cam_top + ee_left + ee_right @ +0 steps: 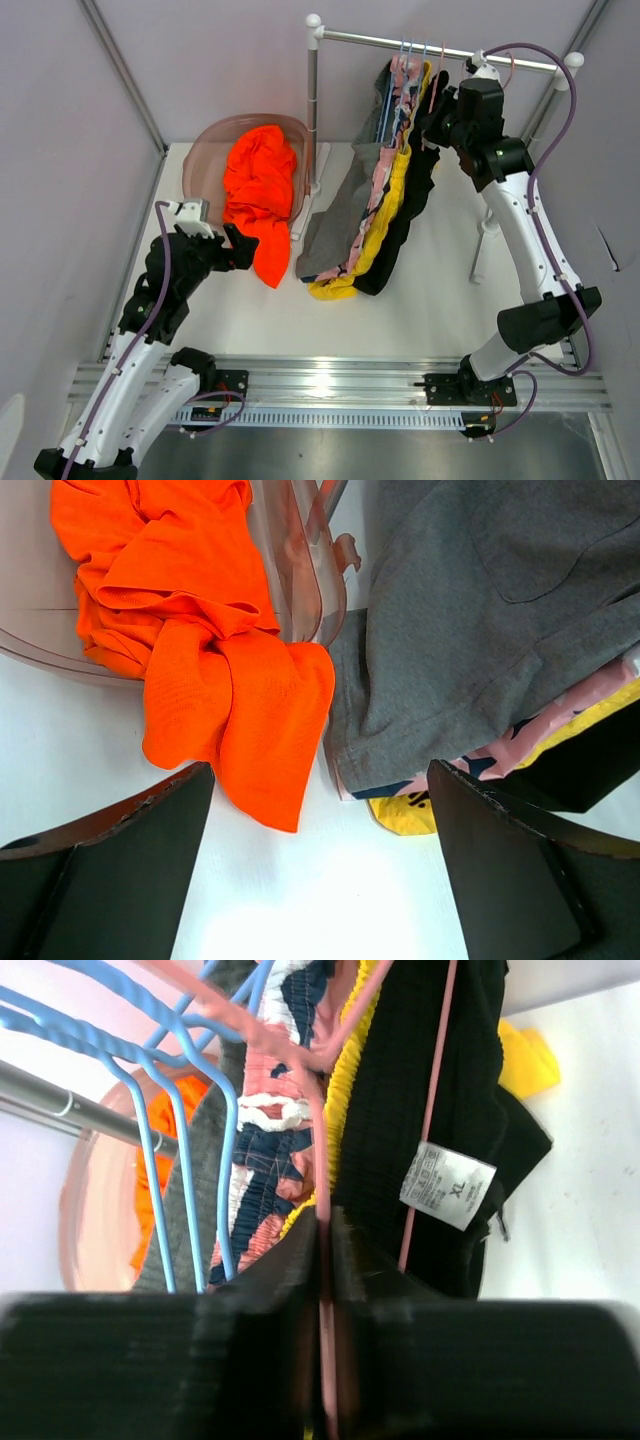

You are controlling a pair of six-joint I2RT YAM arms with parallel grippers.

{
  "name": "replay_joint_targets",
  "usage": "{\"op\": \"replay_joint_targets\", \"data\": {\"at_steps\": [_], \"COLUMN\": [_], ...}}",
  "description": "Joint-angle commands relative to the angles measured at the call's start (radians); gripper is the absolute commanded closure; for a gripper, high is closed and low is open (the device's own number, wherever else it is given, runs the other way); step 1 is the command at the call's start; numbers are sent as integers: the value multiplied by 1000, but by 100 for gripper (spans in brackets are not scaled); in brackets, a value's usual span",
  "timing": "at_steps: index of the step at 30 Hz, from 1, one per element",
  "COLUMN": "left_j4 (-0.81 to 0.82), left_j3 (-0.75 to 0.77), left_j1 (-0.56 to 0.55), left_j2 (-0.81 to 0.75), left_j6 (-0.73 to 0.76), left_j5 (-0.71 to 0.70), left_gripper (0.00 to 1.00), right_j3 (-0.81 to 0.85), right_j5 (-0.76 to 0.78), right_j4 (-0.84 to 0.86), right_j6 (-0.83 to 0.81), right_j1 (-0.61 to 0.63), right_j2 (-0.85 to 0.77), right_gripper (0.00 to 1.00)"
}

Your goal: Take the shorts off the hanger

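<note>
Your right gripper (325,1250) clamps thin pink wire hanger (322,1165) | your left gripper (320,780), fingers apart, beside bright orange cloth shorts (240,710) spilling from translucent pink tub (215,135) | grey shorts (340,220), patterned shorts (378,195), yellow shorts (335,288), black shorts (412,210) on metal rail (360,39)

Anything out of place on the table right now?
The bright orange cloth shorts are only partly in the translucent pink plastic basket: one end spills over its rim onto the white table. Nothing else stands out.
</note>
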Motion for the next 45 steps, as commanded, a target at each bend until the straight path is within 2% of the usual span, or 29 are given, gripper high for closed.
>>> {"op": "replay_joint_targets", "data": {"at_steps": [1,6,9,11,16,19,25,30,33,40,45], "left_j4": [27,38,75,85,136,223,381,461,535,564,509], "left_j3": [7,10,31,59,247,310,395,504,531,617,640], "left_j1": [-5,-19,-86,-186,-448,-551,-729,-766,-780,-824,-870], "left_j2": [2,4,10,30,158,225,459,675,744,835,818], "left_j6": [11,37,48,71,106,102,142,100,74,63,57], "left_j5": [14,82,104,90,53,83,98,37,47,49,46], "left_gripper": [6,6,5,5,5,5,4,5,5,5,4], "right_j3": [65,91,106,125,149,137,79,22,-15,-104,-122], "right_j5": [39,62,85,106,152,157,155,166,174,172,172], "right_j4": [10,-25,-44,-59,-107,-133,-174,-189,-192,-168,-159], "right_j6": [-6,-32,-51,-65,-71,-49,-3,58,90,119,110], "right_j1": [6,6,4,1,-2,4,51,124,159,174,176], "right_j2": [17,6,-24,-53,-119,-170,-277,-349,-391,-463,-460], "right_gripper": [100,100,100,100,100,100,100,100,100,100,100]}}
